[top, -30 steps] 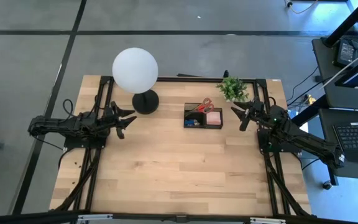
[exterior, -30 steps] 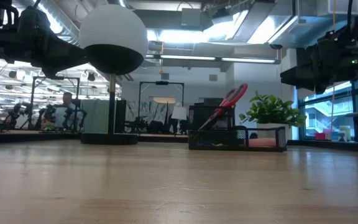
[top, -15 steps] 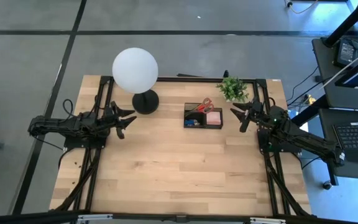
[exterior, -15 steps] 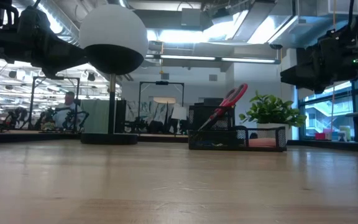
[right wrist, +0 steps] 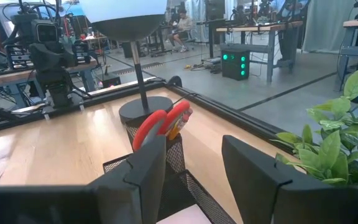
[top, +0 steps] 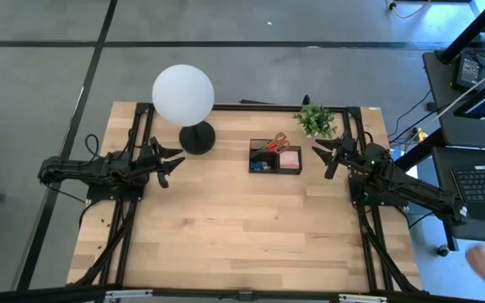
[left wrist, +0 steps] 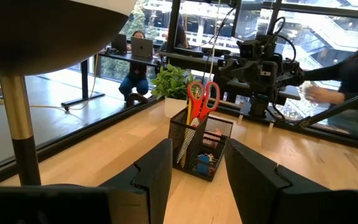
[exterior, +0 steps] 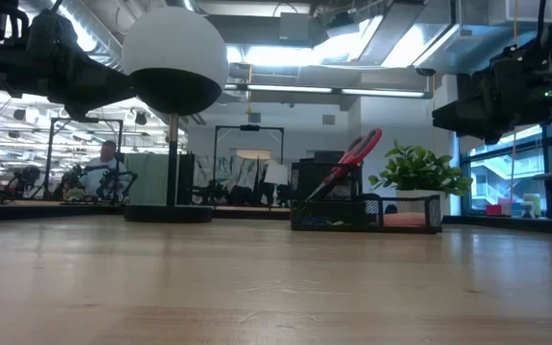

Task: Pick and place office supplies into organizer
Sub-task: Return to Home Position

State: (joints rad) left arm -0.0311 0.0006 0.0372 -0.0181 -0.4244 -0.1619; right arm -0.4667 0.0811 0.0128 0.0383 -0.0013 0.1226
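1. The left hand [top: 173, 160] hangs above the left side of the tabletop [top: 226, 236]. Its fingers are parted and hold nothing.
2. The right hand [top: 321, 160] hangs over the right side, near the organizer's right end but not touching it. Its fingers are likewise spread and empty.
3. Between the two hands, closer to the right one, the black mesh desk organizer [exterior: 353, 216] stands toward the far side of the tabletop.
4. Inside it, the red-handled scissors [top: 269, 145] stand handles-up in the far compartment. The pink sticky-note pad [top: 290, 159] lies in the compartment nearest the right arm. A small blue piece [left wrist: 202, 163], probably the eraser, sits low in the near compartment on the left-arm side. I cannot make out pens, pencils or clips.
5. The white globe lamp [top: 183, 94] stands to the left of the organizer, and the potted plant [top: 314, 120] stands behind its right corner. Neither belongs in the box.
6. No loose supplies show on the bare wood, so the sorting looks finished. The arms already hang still in their rest pose.
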